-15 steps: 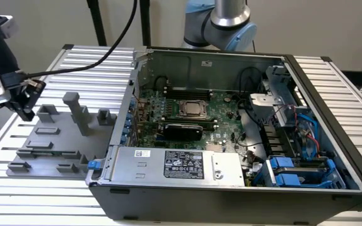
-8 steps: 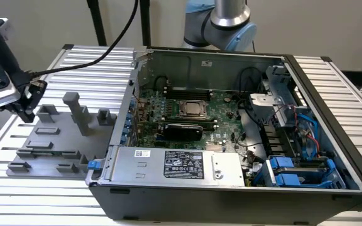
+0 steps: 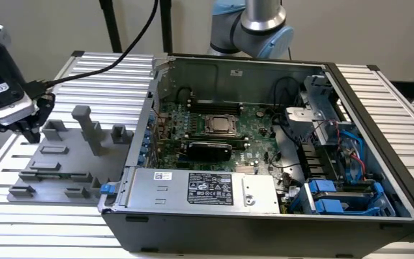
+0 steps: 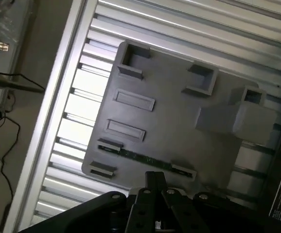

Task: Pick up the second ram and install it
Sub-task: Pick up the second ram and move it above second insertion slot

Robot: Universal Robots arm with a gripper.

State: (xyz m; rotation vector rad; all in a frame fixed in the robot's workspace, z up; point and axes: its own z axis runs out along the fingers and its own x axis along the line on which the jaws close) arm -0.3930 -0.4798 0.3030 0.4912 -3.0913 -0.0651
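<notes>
The second ram (image 4: 141,158) is a thin green stick standing on edge between two small holders on the grey fixture plate (image 4: 174,116). My gripper (image 4: 155,177) hovers just above and beside it, shut with nothing in it. In the exterior view the gripper (image 3: 30,134) hangs over the far left corner of the fixture plate (image 3: 63,162), well to the left of the open computer case (image 3: 264,216). Inside the case lies the green motherboard (image 3: 254,124) with its silver socket (image 3: 221,125) and dark memory slots (image 3: 214,108) behind it.
Grey posts (image 3: 88,127) and blocks rise from the fixture plate near the gripper. A black cable (image 3: 114,56) runs from the wrist across the slatted aluminium table (image 3: 379,91). The case's power supply (image 3: 200,189) and blue drive bays (image 3: 336,199) sit along its front.
</notes>
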